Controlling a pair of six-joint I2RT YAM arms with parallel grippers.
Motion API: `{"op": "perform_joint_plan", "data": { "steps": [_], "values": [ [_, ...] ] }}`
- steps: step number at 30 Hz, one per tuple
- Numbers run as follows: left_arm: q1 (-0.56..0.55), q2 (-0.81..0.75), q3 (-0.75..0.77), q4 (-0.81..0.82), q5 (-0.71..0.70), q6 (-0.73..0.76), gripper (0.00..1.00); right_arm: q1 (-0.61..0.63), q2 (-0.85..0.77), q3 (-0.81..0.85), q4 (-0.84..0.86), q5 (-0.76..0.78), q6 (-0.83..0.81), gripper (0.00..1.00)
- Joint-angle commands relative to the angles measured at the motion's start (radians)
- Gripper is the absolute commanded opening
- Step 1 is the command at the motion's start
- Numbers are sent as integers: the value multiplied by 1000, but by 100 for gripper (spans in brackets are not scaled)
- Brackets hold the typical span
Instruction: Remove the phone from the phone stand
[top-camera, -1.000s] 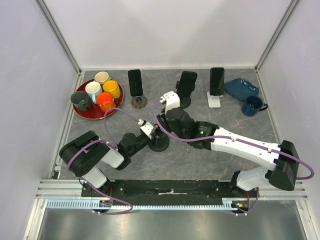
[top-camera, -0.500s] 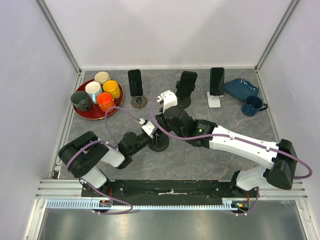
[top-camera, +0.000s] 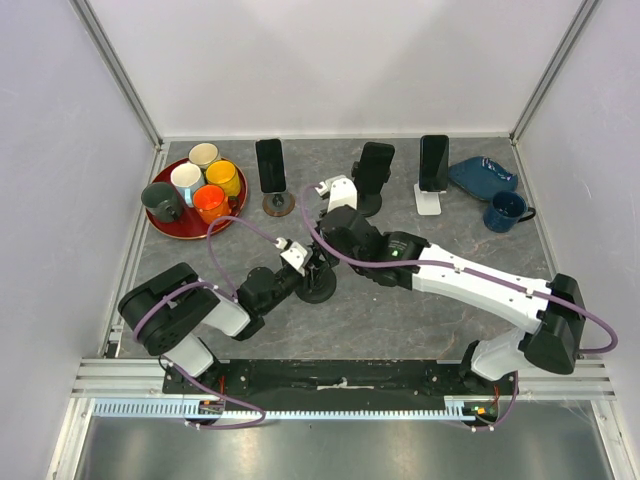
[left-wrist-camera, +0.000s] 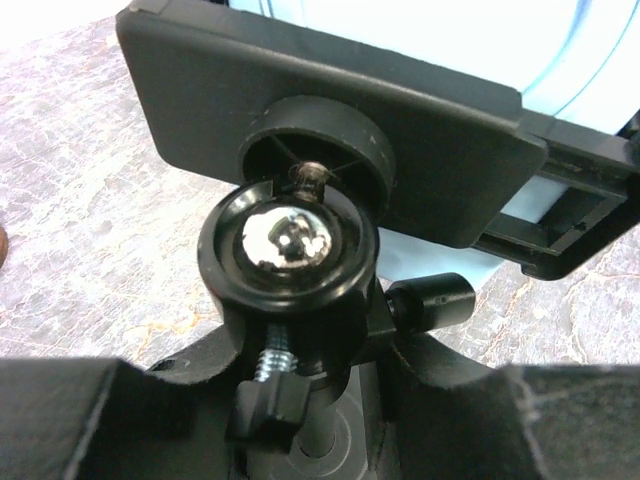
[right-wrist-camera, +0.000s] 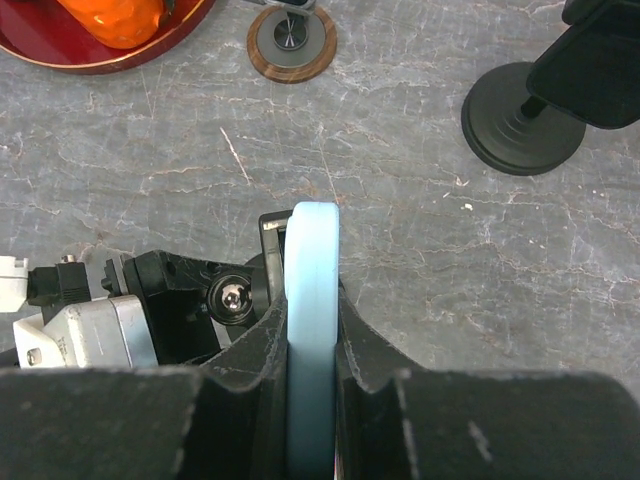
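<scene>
**Two grippers on one phone and stand**

Low on the left, the left gripper (left-wrist-camera: 320, 430) has its fingers closed against the stem of the stand (left-wrist-camera: 290, 250), bracing it. Above, the pale-blue phone (right-wrist-camera: 313, 260) sits edge-up in the cradle (left-wrist-camera: 330, 130). The right gripper (right-wrist-camera: 312, 345) pinches it tight across both flat faces. The phone is probably light, stiff and slick, with breakable glass. The flat faces look like the surest hold, and the cradle may resist a pull.
</scene>
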Motion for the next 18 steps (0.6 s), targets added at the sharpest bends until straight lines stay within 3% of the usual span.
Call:
{"op": "perform_joint_plan", "data": {
  "steps": [1,7,18],
  "values": [
    [29,20,-10,209,-208,-73,2,23,67,73,-330,-141,79,0],
    [31,11,-24,217,-265,-90,2,21,41,61,-412,-51,132,0],
    [38,24,-43,240,-314,-118,2,20,-43,29,-415,32,219,0]
  ]
}}
